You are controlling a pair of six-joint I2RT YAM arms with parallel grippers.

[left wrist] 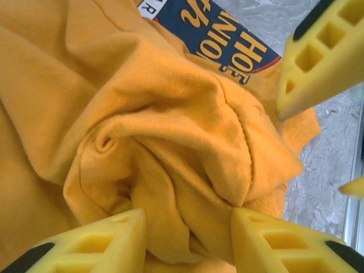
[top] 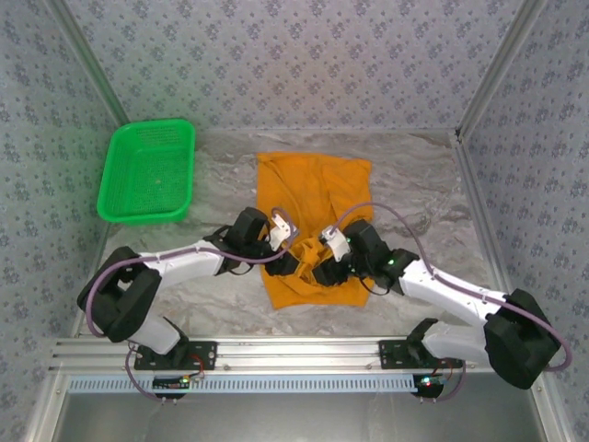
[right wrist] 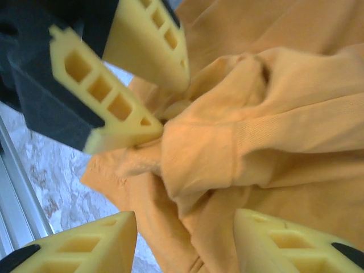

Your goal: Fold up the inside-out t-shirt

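Observation:
The inside-out t-shirt [top: 313, 198] lies in the middle of the table, orange-yellow, flat at its far half and bunched at its near half. Both grippers meet over that bunch. My left gripper [top: 291, 261] [left wrist: 187, 239] stands open, with a twisted fold of cloth [left wrist: 187, 170] lying between its fingers. A dark blue print [left wrist: 210, 28] and a white tag [left wrist: 149, 8] show beyond the fold. My right gripper [top: 324, 263] [right wrist: 185, 239] is open too, cloth loose between its fingers. Its finger [left wrist: 318, 57] points in from the upper right of the left wrist view. The left gripper's fingers [right wrist: 114, 85] press at the bunch.
A green mesh basket [top: 147, 172] sits at the back left of the marble table [top: 414, 184]. Patterned walls close in the back and both sides. A metal rail [top: 294, 354] runs along the near edge.

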